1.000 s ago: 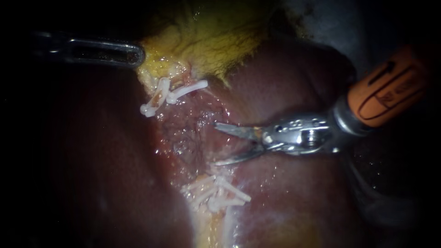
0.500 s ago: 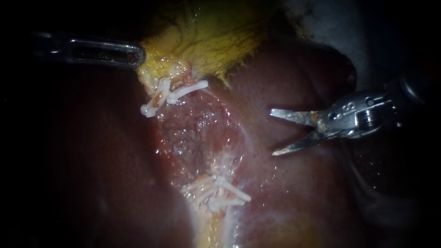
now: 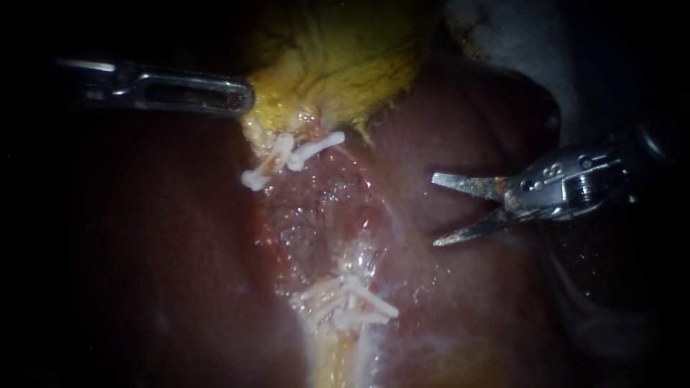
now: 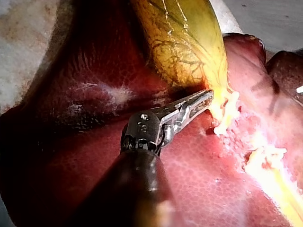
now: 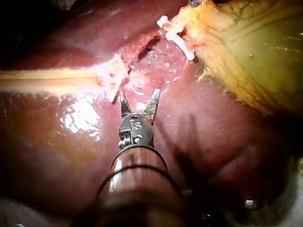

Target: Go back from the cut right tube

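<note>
Tube lay cut between clips on liver — soft, slick, prob. tears easily; grip beside clips only. R instrument sat well clear, blades apart, empty — L instrument jaws pinched gallbladder.

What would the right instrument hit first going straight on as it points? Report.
Probably the raw tissue bed on the liver, between the upper clips and the lower clips. Nothing lies between it and the right instrument, though depth is unclear.

Surgical bench: liver, white clips.
</note>
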`<state>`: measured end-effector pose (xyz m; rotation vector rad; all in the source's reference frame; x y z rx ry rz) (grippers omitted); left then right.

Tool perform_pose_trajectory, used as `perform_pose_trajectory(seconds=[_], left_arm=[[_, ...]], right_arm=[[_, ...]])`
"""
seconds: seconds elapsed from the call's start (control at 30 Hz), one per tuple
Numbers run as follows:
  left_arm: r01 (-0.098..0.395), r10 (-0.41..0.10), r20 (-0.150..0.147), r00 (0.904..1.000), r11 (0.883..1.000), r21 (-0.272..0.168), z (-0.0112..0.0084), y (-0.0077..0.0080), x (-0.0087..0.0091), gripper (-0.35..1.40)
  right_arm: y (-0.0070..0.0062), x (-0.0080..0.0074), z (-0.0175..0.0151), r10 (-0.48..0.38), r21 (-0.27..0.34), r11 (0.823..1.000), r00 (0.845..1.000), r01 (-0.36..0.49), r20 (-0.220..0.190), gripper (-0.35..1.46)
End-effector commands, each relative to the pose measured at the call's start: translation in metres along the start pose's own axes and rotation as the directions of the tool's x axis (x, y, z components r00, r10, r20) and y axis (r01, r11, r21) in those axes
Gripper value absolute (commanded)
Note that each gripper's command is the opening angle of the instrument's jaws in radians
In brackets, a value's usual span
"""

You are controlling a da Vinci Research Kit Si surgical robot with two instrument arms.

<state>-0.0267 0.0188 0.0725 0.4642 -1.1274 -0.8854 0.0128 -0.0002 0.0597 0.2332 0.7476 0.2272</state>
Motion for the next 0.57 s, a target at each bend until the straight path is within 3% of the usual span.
perform_pose_trajectory(seconds=[0.03,0.27,0.57], left_arm=[[-0.002,0.002,-0.006,1.0,1.0,-0.003,0.0003,0.0001,0.0003,-0.35],[-0.005,0.005,-0.01,0.9999,1.0,0.003,0.0012,0.0001,0.0007,-0.35],[-0.004,0.004,-0.011,0.9999,1.0,0.005,0.0009,0.0002,0.0005,-0.35]], right_arm=[[0.0,0.0,-0.0001,0.0,0.0,1.0,1.0,0.0,0.0,1.43],[0.0,0.0,-0.0001,0.0,0.0,1.0,1.0,0.0,0.0,1.43],[0.0001,0.0001,0.0002,0.001,0.024,1.0,1.0,-0.001,-0.008,1.43]])
